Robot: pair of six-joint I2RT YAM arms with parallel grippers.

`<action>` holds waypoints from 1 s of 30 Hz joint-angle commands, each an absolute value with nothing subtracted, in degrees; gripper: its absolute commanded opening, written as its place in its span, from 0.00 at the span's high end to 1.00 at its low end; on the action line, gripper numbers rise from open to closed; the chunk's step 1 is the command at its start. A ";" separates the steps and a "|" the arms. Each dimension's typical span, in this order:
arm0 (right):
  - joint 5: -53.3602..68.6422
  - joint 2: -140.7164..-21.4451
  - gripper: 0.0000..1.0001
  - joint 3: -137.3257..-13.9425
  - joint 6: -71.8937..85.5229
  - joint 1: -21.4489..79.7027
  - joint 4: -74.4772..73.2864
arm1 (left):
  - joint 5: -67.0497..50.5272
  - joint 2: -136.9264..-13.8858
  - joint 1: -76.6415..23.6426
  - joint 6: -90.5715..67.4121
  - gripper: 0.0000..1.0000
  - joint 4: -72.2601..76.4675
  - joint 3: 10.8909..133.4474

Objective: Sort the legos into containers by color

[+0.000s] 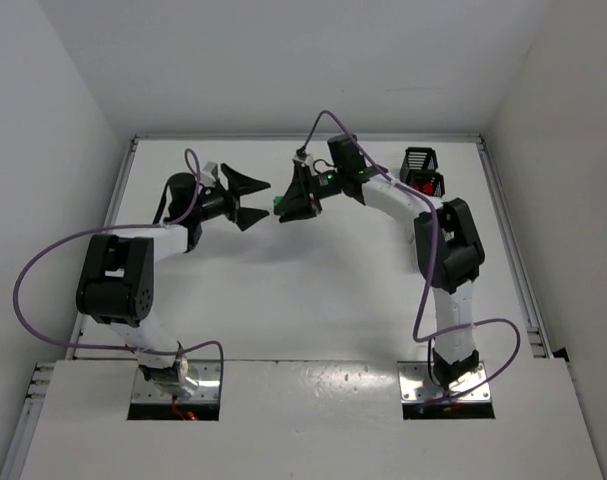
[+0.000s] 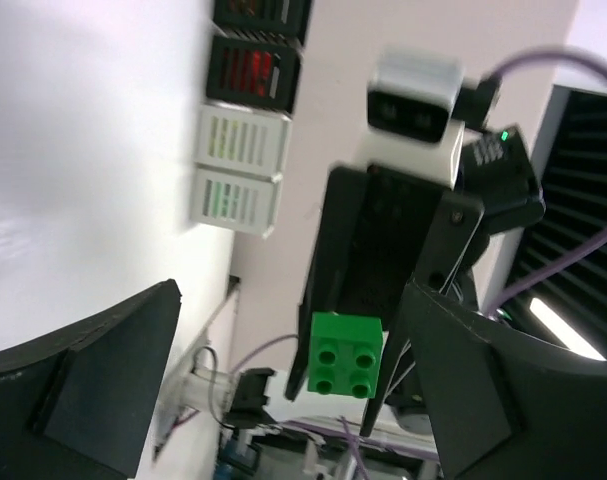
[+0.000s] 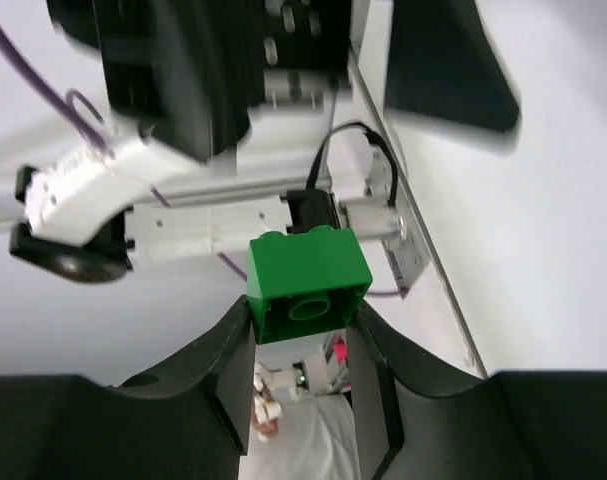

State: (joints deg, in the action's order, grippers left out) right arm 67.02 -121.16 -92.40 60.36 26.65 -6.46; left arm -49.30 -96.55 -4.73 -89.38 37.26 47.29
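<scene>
We see 2 robot arms reaching toward each other above the far half of a white table (image 1: 313,290), their tips almost meeting in the air. The right gripper (image 1: 286,207) is pinching 1 green lego (image 2: 345,355) between its 2 black fingers. The brick is lifted clear of the table and its outer end sticks out past the fingertips. From the left wrist camera, 4 round studs face us. From the right wrist camera, we see the lego's hollow underside, squeezed from both sides.

The left gripper (image 1: 267,199) is spread wide. Its 2 fingers stand well apart and point at the lego without touching it. The brick sits just in front of the gap between them.

The 4 containers (image 2: 241,142) stand in a row along the far right of the table, well apart from both grippers. There are 2 black ones and 2 white ones. A black container (image 2: 251,72) next to the white pair shows red inside. We can make out green inside the white one at the end of the row, but we cannot make out what the other white one contains.
</scene>
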 commanded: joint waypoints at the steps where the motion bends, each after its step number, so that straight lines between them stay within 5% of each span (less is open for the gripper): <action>1: 69.26 -112.60 1.00 -86.76 51.44 24.53 -10.00 | -48.16 -92.55 -1.85 -80.87 0.00 29.37 49.04; 7: 51.20 -96.70 1.00 -79.64 18.41 16.80 -42.59 | -48.16 -94.20 0.44 -59.45 0.00 9.90 59.99; 15: 19.55 -80.16 1.00 -70.31 2.12 8.54 -56.59 | -42.30 -98.88 -3.60 -28.15 0.00 -13.08 79.70; 22: 7.75 -82.17 1.00 -73.55 -4.47 0.89 -64.86 | -23.05 -97.73 -10.18 -15.31 0.00 -23.02 87.80; 30: 7.21 -92.37 1.00 -80.33 -5.19 -8.17 -65.92 | -20.04 -95.98 -11.51 -10.11 0.00 -25.66 89.83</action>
